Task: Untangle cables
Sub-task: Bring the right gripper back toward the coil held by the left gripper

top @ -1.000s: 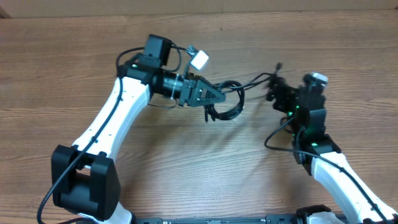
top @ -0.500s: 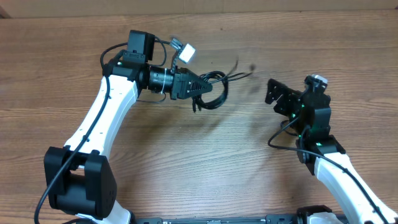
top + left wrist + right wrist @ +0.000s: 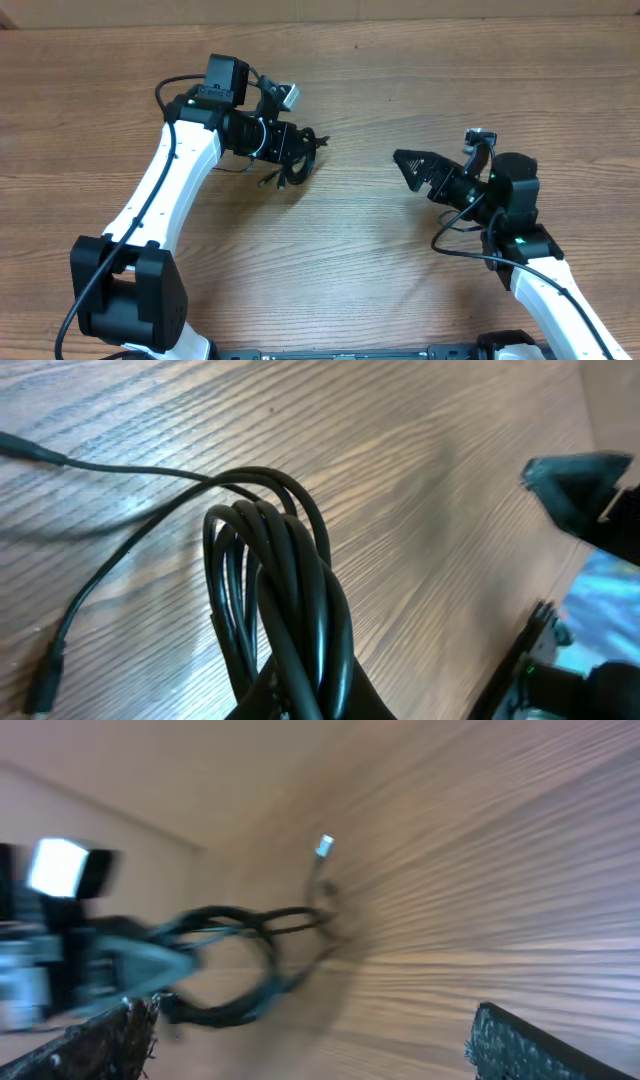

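Hanging from left claw [image 3: 296,148], cables [image 3: 298,585] (coiled bundle)

Your left arm [image 3: 165,195] and right arm [image 3: 565,300] have long white shells and black joints. A thin black wire [image 3: 436,238] runs beside each, small green lights [image 3: 519,241] glow on the joint housings, and the right gripper [image 3: 403,158] is a black wedge.

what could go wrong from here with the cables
The left gripper clamps the whole bundle of cables, so pulling may tighten the loops instead of freeing them. A loose strand dangles near the table and might snag. The right gripper is open and apart from it, so a grab could miss.
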Controlling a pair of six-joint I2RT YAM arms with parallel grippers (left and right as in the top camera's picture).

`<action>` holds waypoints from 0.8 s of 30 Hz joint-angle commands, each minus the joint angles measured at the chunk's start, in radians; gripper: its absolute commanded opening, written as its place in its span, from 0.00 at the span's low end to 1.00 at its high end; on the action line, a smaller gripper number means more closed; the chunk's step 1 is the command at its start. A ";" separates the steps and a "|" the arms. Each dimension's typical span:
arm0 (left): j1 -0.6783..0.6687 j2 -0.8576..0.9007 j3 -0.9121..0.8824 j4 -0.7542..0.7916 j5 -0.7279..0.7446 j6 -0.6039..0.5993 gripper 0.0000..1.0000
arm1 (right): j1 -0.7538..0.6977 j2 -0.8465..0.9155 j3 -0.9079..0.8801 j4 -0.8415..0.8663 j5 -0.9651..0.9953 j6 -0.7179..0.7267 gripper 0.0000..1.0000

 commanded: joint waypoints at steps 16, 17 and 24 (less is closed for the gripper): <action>-0.045 -0.075 0.014 0.003 0.087 0.221 0.04 | 0.249 0.110 0.003 0.035 0.034 0.824 0.98; -0.051 -0.088 0.014 0.006 0.077 0.220 0.04 | 0.261 0.122 0.003 0.053 0.055 0.832 0.98; -0.089 -0.187 0.014 -0.015 -0.035 0.213 0.04 | 0.266 0.154 0.003 0.217 0.150 0.876 0.96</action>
